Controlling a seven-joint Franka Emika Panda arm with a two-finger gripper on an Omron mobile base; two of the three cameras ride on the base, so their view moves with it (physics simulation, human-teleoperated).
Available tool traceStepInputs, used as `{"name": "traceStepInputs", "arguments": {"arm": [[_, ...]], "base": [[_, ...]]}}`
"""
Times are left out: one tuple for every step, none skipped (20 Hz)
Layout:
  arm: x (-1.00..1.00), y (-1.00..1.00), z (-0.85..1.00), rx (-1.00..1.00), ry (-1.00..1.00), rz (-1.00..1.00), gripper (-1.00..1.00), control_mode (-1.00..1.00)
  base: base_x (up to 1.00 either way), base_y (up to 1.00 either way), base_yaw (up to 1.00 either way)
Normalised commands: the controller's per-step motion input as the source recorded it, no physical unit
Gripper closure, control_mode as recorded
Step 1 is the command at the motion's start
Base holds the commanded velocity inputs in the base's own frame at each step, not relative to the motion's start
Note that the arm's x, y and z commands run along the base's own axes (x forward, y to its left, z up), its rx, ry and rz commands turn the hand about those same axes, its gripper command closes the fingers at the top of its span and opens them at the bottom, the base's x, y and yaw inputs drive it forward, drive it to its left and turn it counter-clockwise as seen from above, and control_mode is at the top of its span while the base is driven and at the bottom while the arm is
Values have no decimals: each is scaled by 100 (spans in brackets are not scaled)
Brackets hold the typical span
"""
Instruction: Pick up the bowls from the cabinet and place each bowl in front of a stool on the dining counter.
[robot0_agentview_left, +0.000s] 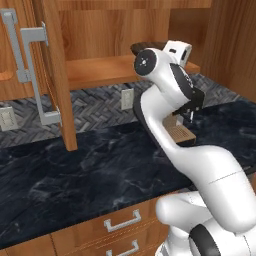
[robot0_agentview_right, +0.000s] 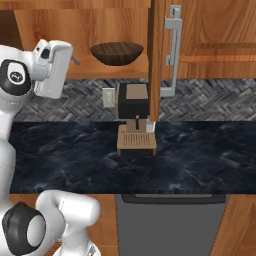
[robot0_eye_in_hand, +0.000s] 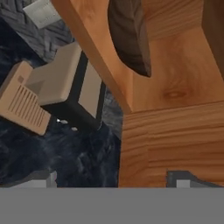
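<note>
One dark brown wooden bowl (robot0_agentview_right: 117, 53) sits on the shelf of the open wall cabinet (robot0_agentview_right: 90, 30), its door (robot0_agentview_right: 156, 60) swung out toward the room. Beside it, level with the shelf, hangs the gripper (robot0_agentview_right: 75, 60), jaws spread wide and holding nothing. Below, a small coffee machine (robot0_agentview_right: 134, 120) stands on the black marble counter (robot0_agentview_right: 200, 155).

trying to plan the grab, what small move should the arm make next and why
Probably ease the gripper forward and to its left, toward the dark brown bowl on the cabinet shelf. The gripper is open and holds nothing, it sits right of the bowl in the left base view, and the cabinet door stands open, so the bowl looks reachable.
</note>
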Motion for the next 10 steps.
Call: {"name": "traceStepInputs", "arguments": {"arm": [[68,0,0,0,0,0,-100,-100],[69,0,0,0,0,0,-100,-100],[68,0,0,0,0,0,-100,-100],[64,0,7,0,0,0,-100,-100],[54,0,14,0,0,0,-100,-100],[48,0,12,0,0,0,-100,-100],[49,0,11,0,0,0,-100,-100],[51,0,9,0,0,0,-100,-100],[51,0,8,0,0,0,-100,-100],[51,0,6,0,0,0,-100,-100]], "base": [[0,0,0],[0,0,0],[0,0,0],[0,0,0],[0,0,0],[0,0,0],[0,0,0],[0,0,0],[0,0,0],[0,0,0]]}}
